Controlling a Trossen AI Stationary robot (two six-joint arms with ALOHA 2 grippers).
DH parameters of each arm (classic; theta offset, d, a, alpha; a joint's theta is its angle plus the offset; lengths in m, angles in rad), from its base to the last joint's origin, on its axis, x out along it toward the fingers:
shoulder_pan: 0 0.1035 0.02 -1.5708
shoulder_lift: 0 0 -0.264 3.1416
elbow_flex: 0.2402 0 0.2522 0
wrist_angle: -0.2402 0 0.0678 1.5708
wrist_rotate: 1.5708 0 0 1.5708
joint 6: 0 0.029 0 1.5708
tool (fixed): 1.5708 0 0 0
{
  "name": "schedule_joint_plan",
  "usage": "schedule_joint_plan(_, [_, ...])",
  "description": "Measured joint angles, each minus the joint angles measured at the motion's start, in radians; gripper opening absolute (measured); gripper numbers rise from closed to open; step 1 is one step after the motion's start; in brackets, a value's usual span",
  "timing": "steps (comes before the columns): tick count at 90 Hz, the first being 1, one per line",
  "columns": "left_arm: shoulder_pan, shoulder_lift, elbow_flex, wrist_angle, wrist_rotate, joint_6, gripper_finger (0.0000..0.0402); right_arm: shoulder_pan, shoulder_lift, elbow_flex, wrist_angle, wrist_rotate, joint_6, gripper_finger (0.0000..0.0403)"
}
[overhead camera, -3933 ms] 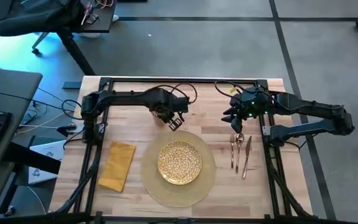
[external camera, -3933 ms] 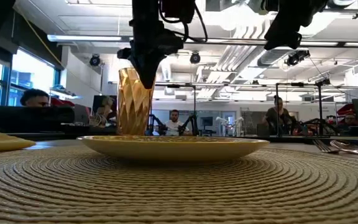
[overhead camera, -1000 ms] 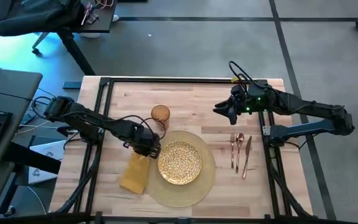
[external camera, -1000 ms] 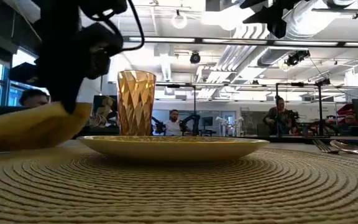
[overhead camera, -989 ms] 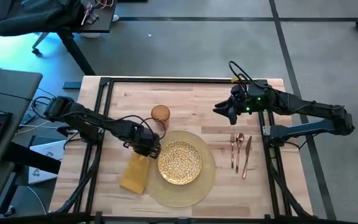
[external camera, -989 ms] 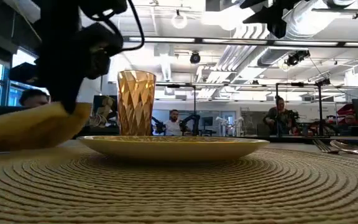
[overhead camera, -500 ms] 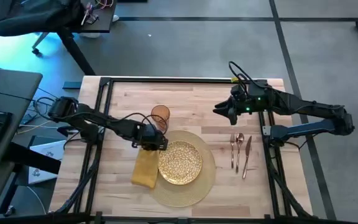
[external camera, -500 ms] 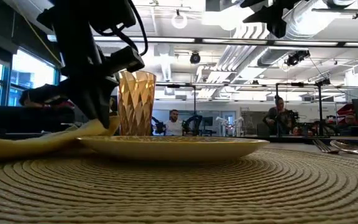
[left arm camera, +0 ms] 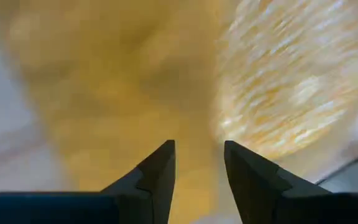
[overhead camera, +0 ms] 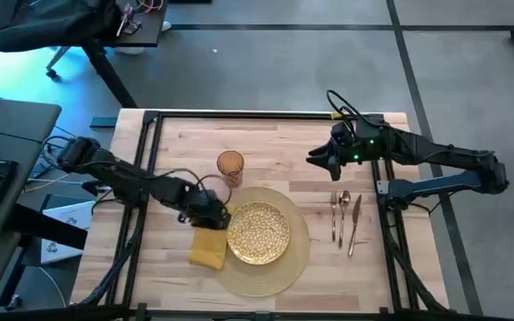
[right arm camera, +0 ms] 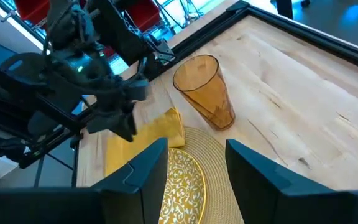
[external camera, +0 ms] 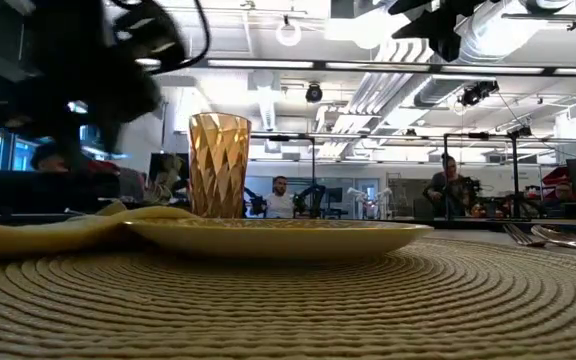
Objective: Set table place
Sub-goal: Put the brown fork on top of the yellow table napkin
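Note:
A mustard-yellow napkin (overhead camera: pixel 209 248) lies by the gold plate's (overhead camera: pixel 259 234) left rim, its right part resting on the round woven placemat (overhead camera: pixel 261 281), its left part on the wooden table (overhead camera: pixel 168 267). My left gripper (overhead camera: pixel 209 217) hovers open just above the napkin's far end (left arm camera: pixel 123 93), touching nothing; the low view shows it raised (external camera: pixel 78 85) above the napkin (external camera: pixel 58 228). An amber glass (overhead camera: pixel 230 165) stands behind the plate. My right gripper (overhead camera: pixel 315 159) waits open in the air at the far right, above the table.
A fork, spoon and knife (overhead camera: pixel 344 218) lie on the table right of the placemat. Black frame bars (overhead camera: pixel 257 114) run along the table's edges. Bare wood shows at the far side (overhead camera: pixel 275 143) and the left (overhead camera: pixel 163 223).
My left gripper has drawn the napkin's raised far end toward the table's right edge, up to the plate's rim, set it down and let go. It has then gone up and back a little toward the left. The napkin now lies flat beside the plate.

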Motion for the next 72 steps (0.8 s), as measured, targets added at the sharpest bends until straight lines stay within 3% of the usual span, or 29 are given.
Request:
schedule_joint_plan(16, [-0.135,0.068,-0.015,0.052,-0.004,-0.108,0.007,0.0,0.0,0.0,-0.004,-0.003,-0.008,0.0144])
schedule_joint_plan(39, [-0.285,0.181,-0.015,0.292,-0.04,-0.381,0.0033,0.0,0.0,0.0,-0.006,-0.006,-0.062,0.0144])
schedule_joint_plan(55, [-0.309,0.185,0.002,0.332,-0.16,-0.512,0.0022,0.0,0.0,0.0,-0.014,-0.006,-0.128,0.0144])
schedule_joint_plan(72, [-0.297,0.108,0.102,0.236,-0.232,-0.5,0.001,0.0,0.0,0.0,-0.175,-0.051,-0.056,0.0144])
